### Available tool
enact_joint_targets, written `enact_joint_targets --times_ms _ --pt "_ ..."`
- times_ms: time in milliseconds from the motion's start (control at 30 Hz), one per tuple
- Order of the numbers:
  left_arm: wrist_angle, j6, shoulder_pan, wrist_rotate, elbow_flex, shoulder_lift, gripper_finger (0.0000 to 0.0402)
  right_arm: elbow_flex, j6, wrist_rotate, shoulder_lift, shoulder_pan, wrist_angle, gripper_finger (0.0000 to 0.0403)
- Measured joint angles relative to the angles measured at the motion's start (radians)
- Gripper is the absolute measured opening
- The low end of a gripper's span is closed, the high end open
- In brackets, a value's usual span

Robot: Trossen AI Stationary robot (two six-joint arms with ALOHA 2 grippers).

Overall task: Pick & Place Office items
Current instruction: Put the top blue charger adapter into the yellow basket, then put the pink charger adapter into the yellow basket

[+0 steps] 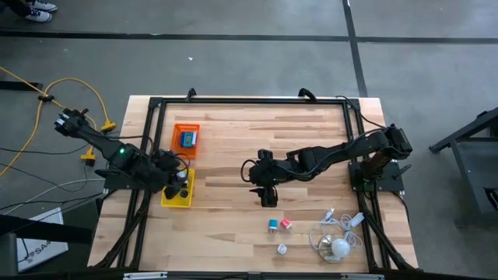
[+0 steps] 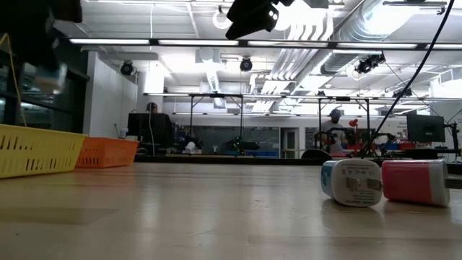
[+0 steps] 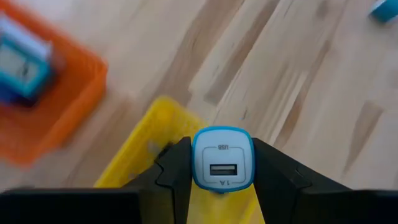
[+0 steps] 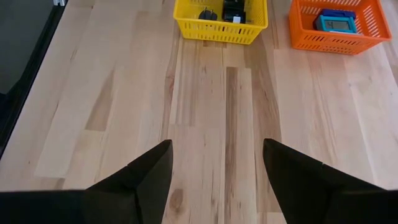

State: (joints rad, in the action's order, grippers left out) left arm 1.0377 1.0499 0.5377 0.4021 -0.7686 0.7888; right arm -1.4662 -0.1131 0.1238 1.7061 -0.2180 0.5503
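My left gripper [image 3: 222, 177] is shut on a small white block with a blue rim and a USB slot [image 3: 222, 163], above the yellow tray [image 3: 144, 144]. In the high view that gripper [image 1: 181, 177] hovers over the yellow tray [image 1: 173, 201], which holds small black items. The orange tray [image 1: 187, 138] beyond it holds a teal and blue item [image 3: 23, 70]. My right gripper [image 4: 216, 163] stands open and empty over bare wood at mid table [image 1: 268, 196]. A teal block [image 1: 273, 225], a pink block [image 1: 286, 224] and a white block [image 1: 282, 249] lie on the table near the front right. My left gripper pinches the block by its two opposite side faces [image 3: 196, 167] between its two fingers [image 3: 177, 171]. The slotted end face points back toward the wrist. The fingers slant down from above. The block is lifted clear above the yellow tray.
A white cable bundle with a round white piece [image 1: 336, 239] lies at the front right. In the low view the teal block [image 2: 351, 182] and pink block [image 2: 415, 182] lie on their sides. Bare wood stretches between the trays and my right gripper.
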Motion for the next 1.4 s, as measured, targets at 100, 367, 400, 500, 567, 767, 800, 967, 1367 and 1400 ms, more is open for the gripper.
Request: enact_joint_targets --times_ms 100,367,400,500,567,767,800,967,1367,1400 --pt "0.048 0.068 0.025 -0.035 0.002 0.014 0.0127 0.0 0.0 0.0 0.0 0.0 0.0 0.0235" --pt "0.05 0.16 0.085 -0.092 0.087 0.052 0.0127 0.0 0.0 0.0 0.0 0.0 -0.005 0.0235" --pt "0.045 0.175 0.089 -0.104 0.105 0.052 0.0127 0.0 0.0 0.0 0.0 0.0 -0.005 0.0235" --pt "-0.015 0.198 0.1 -0.141 0.164 0.05 0.0127 0.0 0.0 0.0 0.0 0.0 -0.007 0.0235" --pt "-0.077 0.195 0.106 -0.167 0.198 0.05 0.0127 0.0 0.0 0.0 0.0 0.0 -0.008 0.0235" --pt "-0.256 0.139 0.113 -0.245 0.28 0.05 0.0127 0.0 -0.004 0.0 0.0 0.0 -0.008 0.0235" --pt "-0.261 0.138 0.113 -0.25 0.29 0.05 0.0127 0.0 -0.016 0.0 0.0 0.0 -0.008 0.0235" --pt "-0.261 0.144 0.113 -0.266 0.313 0.05 0.0127 0.0 -0.044 -0.003 0.0 0.0 -0.008 0.0235" --pt "-0.262 0.149 0.113 -0.266 0.313 0.05 0.0179 0.0 -0.044 -0.003 0.0 0.0 -0.008 0.0235" --pt "-0.262 0.152 0.113 -0.267 0.313 0.05 0.0179 0.0 -0.044 -0.003 0.0 0.0 -0.008 0.0235"
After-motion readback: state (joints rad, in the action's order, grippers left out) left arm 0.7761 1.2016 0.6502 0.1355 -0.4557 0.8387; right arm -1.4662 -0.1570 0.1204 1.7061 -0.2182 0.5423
